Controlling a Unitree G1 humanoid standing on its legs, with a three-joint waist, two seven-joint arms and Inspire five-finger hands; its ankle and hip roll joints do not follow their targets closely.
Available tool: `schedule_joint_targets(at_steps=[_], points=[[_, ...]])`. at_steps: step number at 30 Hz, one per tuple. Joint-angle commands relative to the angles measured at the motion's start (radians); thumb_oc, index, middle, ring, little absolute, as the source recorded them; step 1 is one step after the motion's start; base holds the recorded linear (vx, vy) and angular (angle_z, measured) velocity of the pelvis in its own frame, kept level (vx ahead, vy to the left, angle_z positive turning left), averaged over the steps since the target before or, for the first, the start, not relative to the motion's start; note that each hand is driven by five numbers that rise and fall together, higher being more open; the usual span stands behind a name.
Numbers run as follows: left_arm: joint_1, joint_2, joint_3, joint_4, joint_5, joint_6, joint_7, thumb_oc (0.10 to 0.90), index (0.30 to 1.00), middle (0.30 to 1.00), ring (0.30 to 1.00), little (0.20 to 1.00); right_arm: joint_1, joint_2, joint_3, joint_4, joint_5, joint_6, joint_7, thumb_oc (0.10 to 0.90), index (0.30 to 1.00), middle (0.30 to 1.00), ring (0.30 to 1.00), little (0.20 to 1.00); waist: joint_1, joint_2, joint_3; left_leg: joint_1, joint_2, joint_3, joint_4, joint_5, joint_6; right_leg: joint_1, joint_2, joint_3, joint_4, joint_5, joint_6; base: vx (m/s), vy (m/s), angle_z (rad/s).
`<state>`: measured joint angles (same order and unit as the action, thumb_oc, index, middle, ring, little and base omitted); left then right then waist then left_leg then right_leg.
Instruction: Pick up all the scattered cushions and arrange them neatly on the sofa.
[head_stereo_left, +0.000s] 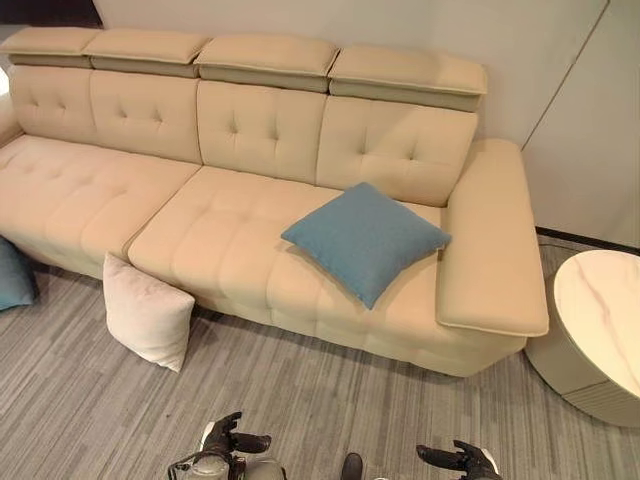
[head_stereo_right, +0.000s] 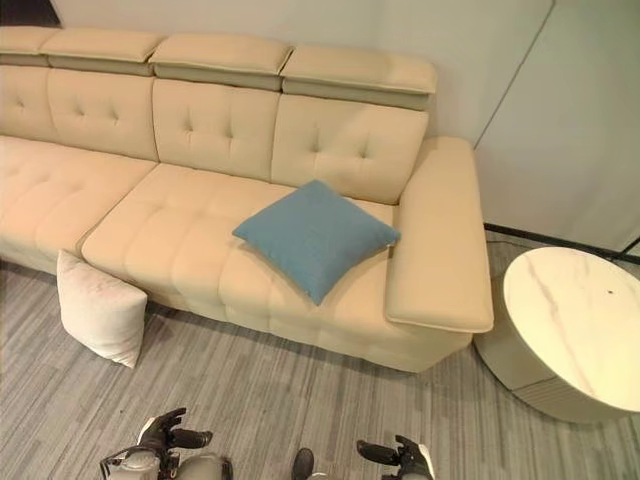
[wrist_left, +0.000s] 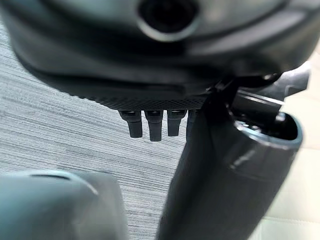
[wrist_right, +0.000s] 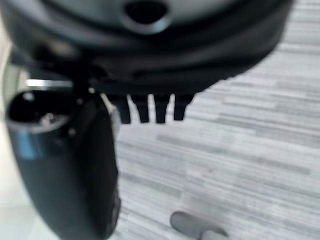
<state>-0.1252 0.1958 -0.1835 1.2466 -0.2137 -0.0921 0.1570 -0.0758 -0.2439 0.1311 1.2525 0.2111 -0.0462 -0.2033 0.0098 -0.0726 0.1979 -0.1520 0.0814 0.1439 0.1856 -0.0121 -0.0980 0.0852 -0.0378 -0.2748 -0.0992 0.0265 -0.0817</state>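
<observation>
A blue cushion (head_stereo_left: 365, 240) lies flat on the right seat of the beige sofa (head_stereo_left: 220, 240), one corner near the armrest. On the grey floor a pale pinkish-white cushion (head_stereo_left: 147, 312) leans upright against the sofa's front. Another teal cushion (head_stereo_left: 12, 275) peeks in on the floor by the sofa's left part. My left hand (head_stereo_left: 228, 440) and right hand (head_stereo_left: 460, 458) hang low over the floor, well short of the sofa. Both are open and hold nothing. In the wrist views their fingers (wrist_left: 155, 125) (wrist_right: 150, 107) hang straight above the striped carpet.
A round white marble-topped table (head_stereo_left: 600, 320) stands on the floor just right of the sofa's armrest (head_stereo_left: 495, 250). Grey striped carpet (head_stereo_left: 300, 400) spreads between me and the sofa. A pale wall rises behind the sofa.
</observation>
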Motion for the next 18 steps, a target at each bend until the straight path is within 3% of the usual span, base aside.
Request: schedule_joint_targets(at_steps=[1,5,9,11,14,16,17,18], points=[[0.022,0.012,-0.028,0.001,0.018,-0.019,0.003,0.8,0.9,0.9,0.9,0.9,-0.01,-0.032,-0.004,0.007,0.024,-0.028,-0.03,0.8,0.9,0.9,0.9,0.9,0.013,0.025,0.018,-0.016,-0.018,-0.029,-0.09,0.044,0.026,0.052,-0.004,0.02,0.057,-0.145,0.14,0.21,0.118,0.09],[0.03,0.015,-0.02,0.009,0.015,-0.017,0.002,0.8,0.9,0.9,0.9,0.9,-0.003,-0.021,-0.006,0.007,0.014,-0.027,-0.03,0.8,0.9,0.9,0.9,0.9,0.018,0.029,0.0,-0.012,-0.034,-0.062,-0.144,0.067,0.032,0.077,-0.002,0.05,0.069,-0.16,0.15,0.23,0.158,-0.02],[0.035,0.018,-0.013,0.01,0.017,-0.019,0.001,0.8,0.9,0.9,0.9,0.9,0.0,-0.012,-0.005,0.008,0.004,-0.023,-0.024,0.8,0.9,0.9,0.9,0.9,0.024,0.019,-0.018,0.008,-0.054,-0.061,-0.135,0.04,0.054,0.074,-0.031,0.074,0.108,-0.164,0.171,0.23,0.216,-0.37],[0.034,0.031,-0.01,0.004,0.028,-0.018,0.002,0.8,0.9,0.9,0.9,0.9,-0.002,-0.004,-0.009,0.004,0.0,-0.016,-0.017,0.8,0.9,0.9,0.9,0.9,0.028,0.018,-0.029,0.046,-0.073,-0.05,-0.139,0.004,0.086,0.023,-0.067,0.092,0.243,-0.155,0.204,0.2,0.249,-0.06],[0.027,0.043,-0.015,-0.011,0.037,-0.018,0.006,0.8,0.9,0.9,0.9,0.9,-0.008,-0.005,-0.008,-0.007,-0.004,-0.012,-0.012,0.8,0.9,0.9,0.9,0.9,0.014,0.026,-0.015,0.087,-0.09,-0.043,-0.144,-0.024,0.124,-0.068,-0.101,0.104,0.433,-0.072,0.239,0.1,0.181,-0.18],[0.022,0.048,-0.015,-0.014,0.033,-0.02,0.006,0.8,0.9,0.9,0.9,0.9,-0.01,-0.004,-0.008,-0.012,-0.003,-0.013,-0.013,0.8,0.9,0.9,0.9,0.9,0.011,0.034,-0.008,0.098,-0.092,-0.042,-0.147,-0.035,0.132,-0.102,-0.111,0.101,0.502,-0.058,0.241,0.14,0.161,0.07],[0.02,0.057,-0.011,-0.017,0.03,-0.02,0.004,0.8,0.9,0.9,0.9,0.9,-0.012,-0.003,-0.003,-0.015,-0.011,-0.015,-0.013,0.8,0.9,0.9,0.9,0.9,0.005,0.049,0.002,0.152,-0.093,-0.036,-0.17,-0.058,0.143,-0.159,-0.134,0.042,0.552,-0.055,0.222,0.28,0.199,0.06],[0.02,0.058,-0.008,-0.018,0.029,-0.019,0.002,0.8,0.9,0.9,0.9,0.9,-0.013,-0.003,-0.002,-0.015,-0.014,-0.016,-0.013,0.8,0.9,0.9,0.9,0.9,0.006,0.052,0.0,0.165,-0.094,-0.035,-0.181,-0.062,0.143,-0.168,-0.138,0.015,0.519,-0.064,0.217,0.32,0.124,-0.25]])
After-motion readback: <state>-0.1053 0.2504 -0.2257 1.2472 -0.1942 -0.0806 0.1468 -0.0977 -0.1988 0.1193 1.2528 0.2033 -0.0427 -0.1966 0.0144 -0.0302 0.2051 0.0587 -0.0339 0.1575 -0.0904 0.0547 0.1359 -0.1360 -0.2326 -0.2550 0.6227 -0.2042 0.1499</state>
